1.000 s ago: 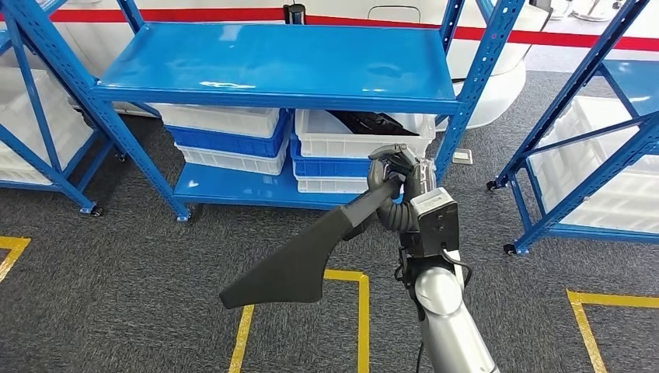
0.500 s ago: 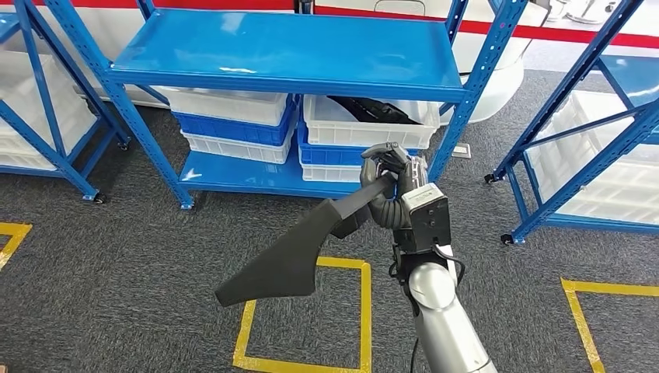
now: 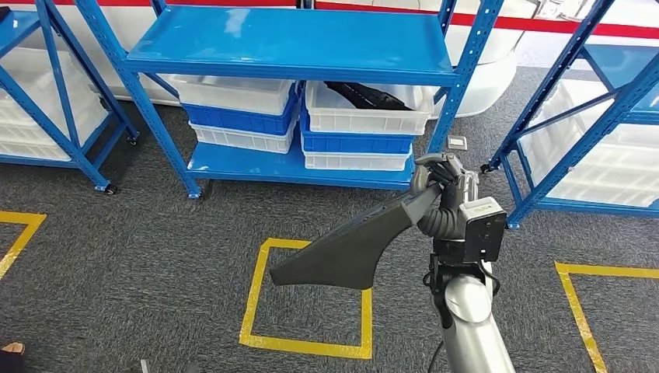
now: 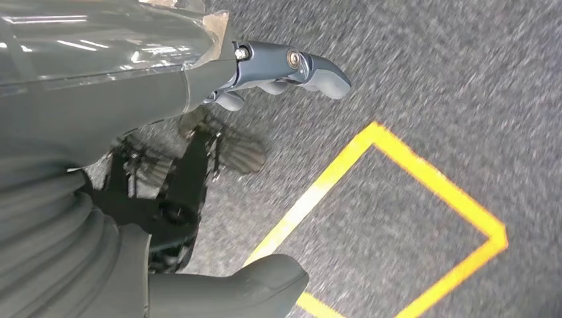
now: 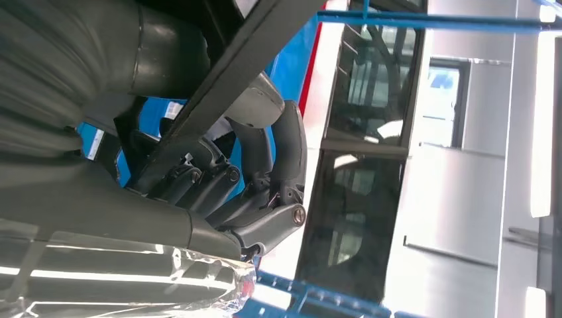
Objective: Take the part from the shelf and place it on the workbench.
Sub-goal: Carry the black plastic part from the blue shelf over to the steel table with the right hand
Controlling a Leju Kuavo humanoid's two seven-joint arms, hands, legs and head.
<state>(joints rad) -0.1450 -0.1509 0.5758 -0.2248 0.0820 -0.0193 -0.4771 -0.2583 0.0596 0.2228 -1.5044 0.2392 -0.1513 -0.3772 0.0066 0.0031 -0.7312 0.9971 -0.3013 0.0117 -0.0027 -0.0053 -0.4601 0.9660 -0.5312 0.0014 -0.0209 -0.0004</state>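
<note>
My right hand (image 3: 437,193) grips the narrow end of a long dark grey part (image 3: 336,253), whose wide fin-shaped end hangs out to the left over the carpet. In the right wrist view the part (image 5: 246,61) runs as a dark bar across the hand (image 5: 262,179), with the fingers wrapped around it. The left hand (image 4: 166,86) hangs over the carpet with thumb and fingers apart and nothing between them. The blue shelf (image 3: 287,45) stands ahead, beyond the held part. A white bin (image 3: 365,115) on it holds another dark part (image 3: 365,95).
Stacked white and blue bins (image 3: 241,116) sit on the shelf's lower level. More blue racks with white bins stand at the left (image 3: 47,93) and right (image 3: 591,148). Yellow tape squares (image 3: 307,342) mark the grey carpet.
The whole picture has shifted: the shelf now lies farther off and the yellow square is fuller in view. My right hand still holds the part, now further right in the picture.
</note>
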